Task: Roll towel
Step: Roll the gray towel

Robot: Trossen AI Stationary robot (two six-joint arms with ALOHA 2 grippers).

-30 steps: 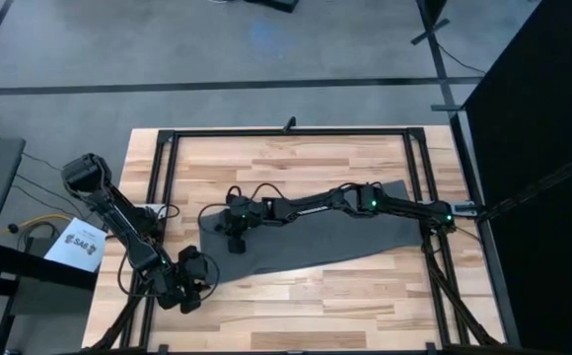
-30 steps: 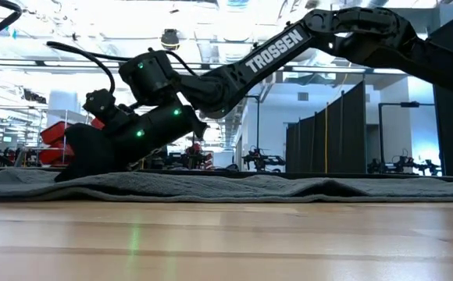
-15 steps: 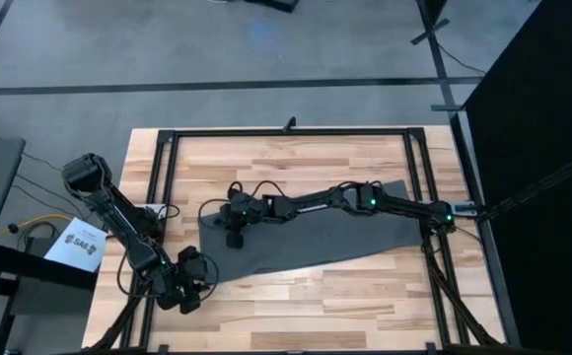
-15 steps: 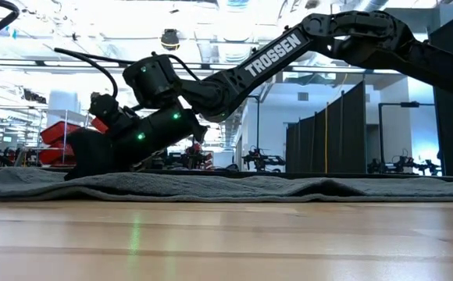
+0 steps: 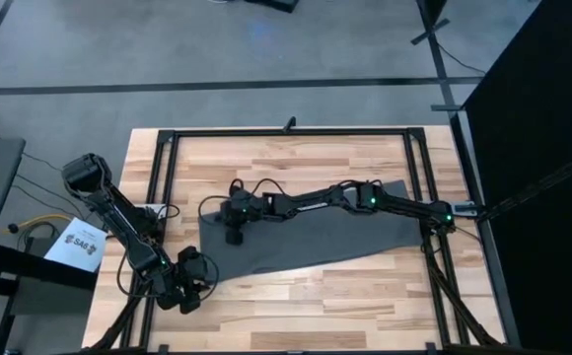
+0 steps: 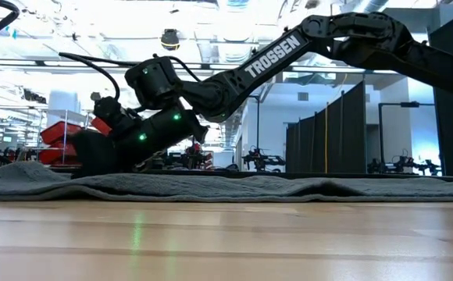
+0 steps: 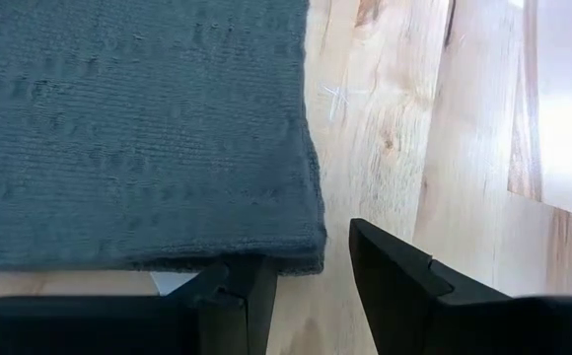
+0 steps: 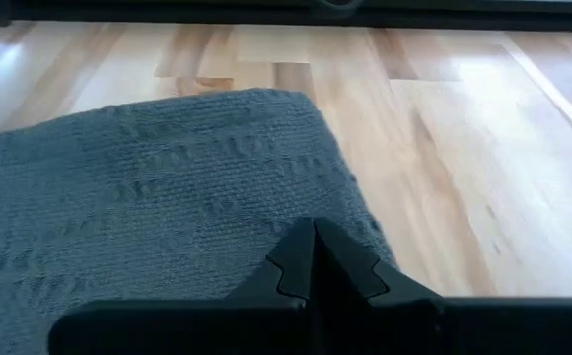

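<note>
High view: the towel [image 5: 306, 237] lies flat across the worktop [image 5: 296, 306]; right gripper [image 5: 232, 237] pressed closed on its left end; left gripper [image 7: 311, 281] open at the near-left corner; soft, limp cloth, best pinched at an edge.

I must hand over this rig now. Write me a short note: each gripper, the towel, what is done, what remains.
Right gripper: fingers shut, down on the towel near its left end.
Left gripper: open, low at the towel's near-left corner, one finger by the edge, holding nothing.
Towel: lies flat and spread across the table; no roll started.
Done: both arms in place at the left end.
Left: grip the edge and roll the towel.
</note>
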